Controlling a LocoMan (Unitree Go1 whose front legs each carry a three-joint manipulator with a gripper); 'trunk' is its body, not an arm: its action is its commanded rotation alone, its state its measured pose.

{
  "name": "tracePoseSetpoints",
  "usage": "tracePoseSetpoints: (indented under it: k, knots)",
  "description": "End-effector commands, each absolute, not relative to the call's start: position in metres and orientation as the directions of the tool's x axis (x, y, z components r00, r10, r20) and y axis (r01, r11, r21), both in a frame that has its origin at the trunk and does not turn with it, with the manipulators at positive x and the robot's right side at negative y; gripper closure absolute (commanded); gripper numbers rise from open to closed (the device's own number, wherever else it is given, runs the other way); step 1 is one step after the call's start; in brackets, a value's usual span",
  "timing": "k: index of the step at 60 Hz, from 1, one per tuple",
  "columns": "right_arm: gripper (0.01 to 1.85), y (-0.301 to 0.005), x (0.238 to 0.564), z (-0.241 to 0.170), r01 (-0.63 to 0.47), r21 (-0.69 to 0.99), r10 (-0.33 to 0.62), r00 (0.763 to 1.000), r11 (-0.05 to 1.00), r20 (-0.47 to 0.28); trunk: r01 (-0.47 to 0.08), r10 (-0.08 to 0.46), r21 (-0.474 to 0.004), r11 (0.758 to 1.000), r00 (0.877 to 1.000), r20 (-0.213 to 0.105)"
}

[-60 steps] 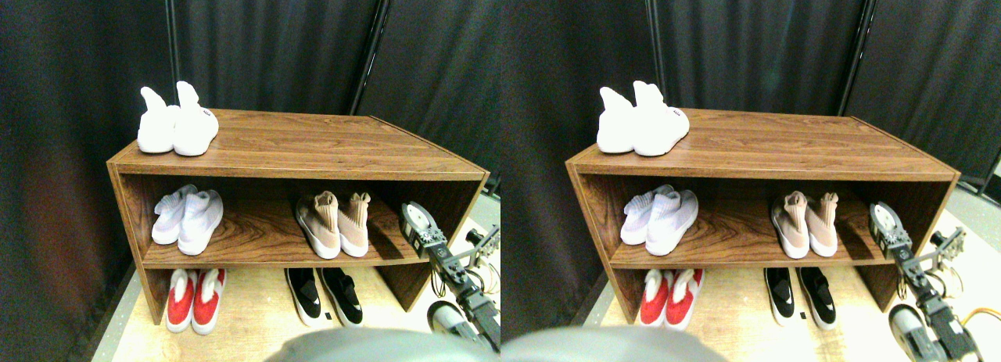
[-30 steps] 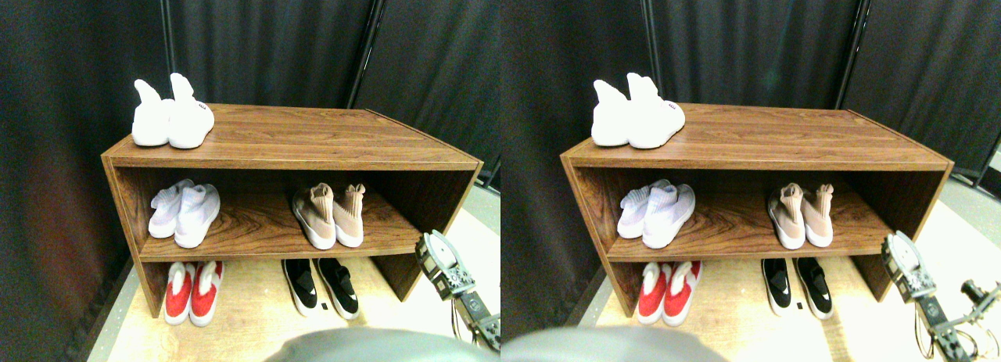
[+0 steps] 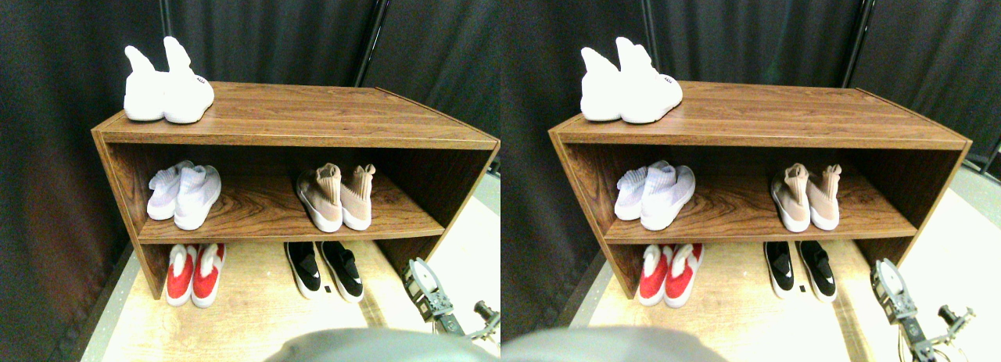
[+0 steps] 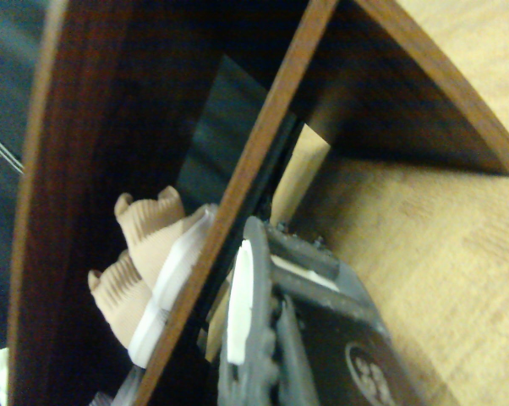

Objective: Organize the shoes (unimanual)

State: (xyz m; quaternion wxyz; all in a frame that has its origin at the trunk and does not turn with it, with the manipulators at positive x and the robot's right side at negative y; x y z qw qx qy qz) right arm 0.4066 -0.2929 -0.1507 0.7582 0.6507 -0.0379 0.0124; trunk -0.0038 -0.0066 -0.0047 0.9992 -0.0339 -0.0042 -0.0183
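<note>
The tan-beige shoes (image 3: 336,198) stand side by side on the right half of the middle shelf, toes toward me, collars upright. In the wrist view the same tan pair (image 4: 149,254) shows past the shelf board's edge (image 4: 263,169). The low black shoes (image 3: 324,270) sit on the floor under that shelf. My right gripper (image 3: 421,274) hangs low at the lower right, in front of the rack's right side panel. It is apart from every shoe and holds nothing I can see. In the wrist view the gripper (image 4: 254,254) points toward the board edge.
The brown wooden rack (image 3: 313,116) carries a white high-collar pair (image 3: 166,84) on its top left. A pale pair (image 3: 184,196) sits at the middle shelf's left, a red-and-white pair (image 3: 195,274) on the floor below. Black curtains hang behind. Light wooden floor (image 3: 258,323) lies in front.
My right gripper has dropped from beside the middle shelf's right end to near the floor by the right side panel. The camera view has shifted too; the shoes stay put.
</note>
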Motion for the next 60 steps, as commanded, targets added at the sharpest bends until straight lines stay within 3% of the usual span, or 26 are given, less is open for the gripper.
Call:
tracePoseSetpoints:
  k: [1, 14, 20, 43, 53, 60]
  knots:
    - [1.8, -0.294, 0.413, -0.164, -0.064, 0.989, -0.046, 0.996, 0.135, 0.07, 0.019, -0.021, -0.1, 0.995, 1.0, -0.013]
    - [1.8, -0.294, 0.434, -0.192, 0.056, 0.989, -0.11, 0.993, 0.138, -0.041, 0.008, -0.01, -0.106, 0.994, 1.0, -0.015]
    - [1.8, -0.296, 0.447, -0.2, 0.081, 0.989, -0.082, 0.994, 0.123, -0.071, 0.006, -0.007, -0.109, 0.994, 1.0, -0.013]
    - [1.8, -0.306, 0.483, -0.216, 0.163, 0.981, -0.203, 0.969, 0.11, -0.138, -0.013, 0.012, -0.115, 0.993, 1.0, -0.007]
    - [1.8, -0.303, 0.487, -0.224, 0.193, 0.978, -0.221, 0.96, 0.079, -0.171, -0.018, 0.017, -0.119, 0.993, 1.0, -0.009]
    - [1.8, -0.3, 0.49, -0.233, 0.187, 0.978, -0.174, 0.97, 0.094, -0.169, -0.025, 0.025, -0.123, 0.992, 1.0, -0.008]
